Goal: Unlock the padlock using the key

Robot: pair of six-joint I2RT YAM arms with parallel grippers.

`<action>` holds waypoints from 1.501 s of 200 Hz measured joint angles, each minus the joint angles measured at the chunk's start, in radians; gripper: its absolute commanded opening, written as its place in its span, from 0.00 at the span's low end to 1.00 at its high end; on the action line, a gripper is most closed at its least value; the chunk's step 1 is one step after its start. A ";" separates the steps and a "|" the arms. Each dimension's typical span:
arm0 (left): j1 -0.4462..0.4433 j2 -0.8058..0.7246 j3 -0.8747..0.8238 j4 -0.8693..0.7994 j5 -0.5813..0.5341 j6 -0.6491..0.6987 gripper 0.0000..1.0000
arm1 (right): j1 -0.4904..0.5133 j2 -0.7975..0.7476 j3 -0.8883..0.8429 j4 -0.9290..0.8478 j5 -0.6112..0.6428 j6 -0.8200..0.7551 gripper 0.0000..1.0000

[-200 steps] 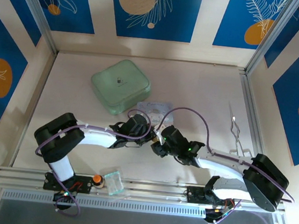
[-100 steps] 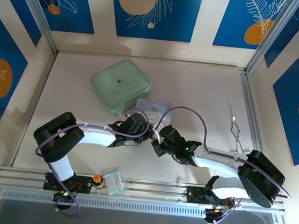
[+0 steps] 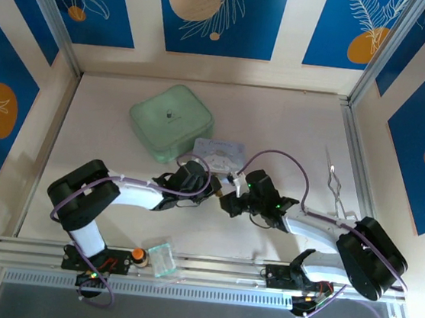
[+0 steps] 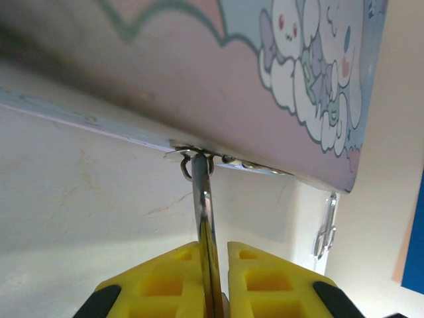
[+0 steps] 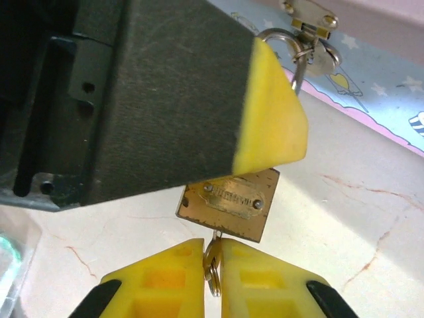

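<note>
Small brass-gold padlock hangs by its silver shackle from the pastel cartoon tin. The left gripper is clenched on its shackle. Thin silver key, pinched in the right gripper, meets the padlock's underside, its long axis in line with the body.

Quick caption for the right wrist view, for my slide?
Right gripper shut on the key below the padlock, hooked through the hasp of the tin.

White-and-black arms, purple cables, green lights, yellow waffle-moulded gripper pads
</note>
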 measured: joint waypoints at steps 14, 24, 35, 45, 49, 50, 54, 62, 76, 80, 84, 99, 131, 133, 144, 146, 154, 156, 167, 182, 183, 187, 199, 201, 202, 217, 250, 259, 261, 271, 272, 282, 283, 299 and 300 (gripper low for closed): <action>0.000 0.000 0.000 0.012 0.003 -0.006 0.00 | -0.026 -0.006 -0.005 0.006 -0.039 0.011 0.17; 0.000 0.000 0.000 0.019 0.006 -0.011 0.00 | -0.040 -0.006 -0.008 0.009 -0.058 0.024 0.22; 0.000 0.000 0.000 0.024 0.009 -0.012 0.00 | -0.055 -0.006 -0.012 0.011 -0.077 0.036 0.25; 0.000 0.000 0.000 0.028 0.011 -0.014 0.00 | -0.071 -0.005 -0.013 0.011 -0.093 0.052 0.27; 0.000 0.000 0.000 0.030 0.013 -0.014 0.00 | -0.077 -0.005 -0.014 0.012 -0.100 0.061 0.28; 0.000 0.000 0.000 0.030 0.013 -0.014 0.00 | -0.079 -0.005 -0.014 0.012 -0.101 0.063 0.29; 0.000 0.000 0.000 0.034 0.013 -0.014 0.00 | -0.085 -0.005 -0.016 0.015 -0.108 0.064 0.29; 0.000 0.000 0.000 0.037 0.015 -0.015 0.00 | -0.100 -0.006 -0.024 0.023 -0.126 0.080 0.30; -0.001 0.000 -0.001 0.041 0.017 -0.022 0.00 | -0.116 -0.007 -0.034 0.034 -0.146 0.100 0.32; -0.002 0.000 -0.001 0.043 0.018 -0.023 0.00 | -0.120 -0.008 -0.035 0.034 -0.150 0.104 0.32; -0.002 0.000 -0.001 0.044 0.018 -0.024 0.00 | -0.123 -0.011 -0.037 0.035 -0.153 0.110 0.32; -0.002 0.000 -0.002 0.054 0.022 -0.031 0.00 | -0.136 -0.023 -0.042 0.035 -0.164 0.125 0.34; -0.002 0.000 -0.002 0.064 0.024 -0.033 0.00 | -0.161 -0.027 -0.045 0.035 -0.196 0.150 0.35; -0.002 0.000 -0.002 0.064 0.024 -0.033 0.00 | -0.163 -0.027 -0.045 0.035 -0.199 0.153 0.35; -0.002 0.000 -0.002 0.065 0.024 -0.033 0.00 | -0.171 -0.027 -0.049 0.042 -0.212 0.163 0.37; -0.002 0.000 -0.002 0.065 0.024 -0.033 0.00 | -0.172 -0.027 -0.051 0.042 -0.214 0.165 0.37; -0.002 0.000 -0.002 0.065 0.024 -0.033 0.00 | -0.177 -0.027 -0.054 0.047 -0.220 0.172 0.39; -0.002 0.000 -0.002 0.064 0.024 -0.033 0.00 | -0.177 -0.027 -0.055 0.050 -0.221 0.174 0.39; -0.003 0.000 -0.003 0.065 0.024 -0.033 0.00 | -0.182 -0.027 -0.058 0.051 -0.225 0.187 0.42; -0.003 0.000 -0.005 0.064 0.024 -0.033 0.00 | -0.189 -0.027 -0.058 0.052 -0.227 0.199 0.46; -0.003 0.000 -0.005 0.064 0.024 -0.033 0.00 | -0.190 -0.027 -0.058 0.052 -0.227 0.202 0.46; -0.003 0.000 -0.006 0.065 0.024 -0.033 0.00 | -0.192 -0.027 -0.058 0.051 -0.227 0.204 0.48; -0.004 0.000 -0.011 0.065 0.024 -0.033 0.00 | -0.198 -0.028 -0.060 0.052 -0.226 0.211 0.49; -0.004 0.000 -0.011 0.065 0.024 -0.033 0.00 | -0.199 -0.028 -0.060 0.052 -0.226 0.211 0.49; -0.004 0.000 -0.012 0.065 0.024 -0.033 0.00 | -0.200 -0.028 -0.060 0.052 -0.226 0.211 0.49; -0.006 0.000 -0.024 0.063 0.027 -0.033 0.00 | -0.210 -0.028 -0.061 0.051 -0.200 0.218 0.51; -0.013 0.001 -0.037 0.054 0.032 -0.032 0.00 | -0.231 -0.031 -0.062 0.033 -0.143 0.224 0.56; -0.013 0.001 -0.037 0.053 0.032 -0.029 0.00 | -0.230 -0.037 -0.062 0.027 -0.139 0.226 0.60; -0.013 0.001 -0.037 0.052 0.032 -0.029 0.00 | -0.230 -0.039 -0.062 0.026 -0.138 0.224 0.61; -0.013 0.002 -0.037 0.046 0.032 -0.018 0.00 | -0.230 -0.051 -0.062 0.024 -0.130 0.230 0.63; -0.013 0.002 -0.037 0.045 0.032 -0.016 0.00 | -0.230 -0.052 -0.062 0.024 -0.130 0.231 0.64; -0.013 0.002 -0.032 0.027 0.032 -0.001 0.00 | -0.229 -0.063 -0.062 0.021 -0.124 0.231 0.65; -0.013 0.002 -0.032 0.026 0.032 0.000 0.00 | -0.229 -0.064 -0.062 0.021 -0.124 0.232 0.65; -0.014 0.011 -0.018 -0.002 0.031 0.034 0.00 | -0.217 -0.082 -0.061 0.006 -0.101 0.237 0.68; -0.014 0.013 -0.017 -0.004 0.031 0.037 0.00 | -0.216 -0.084 -0.061 0.005 -0.098 0.236 0.68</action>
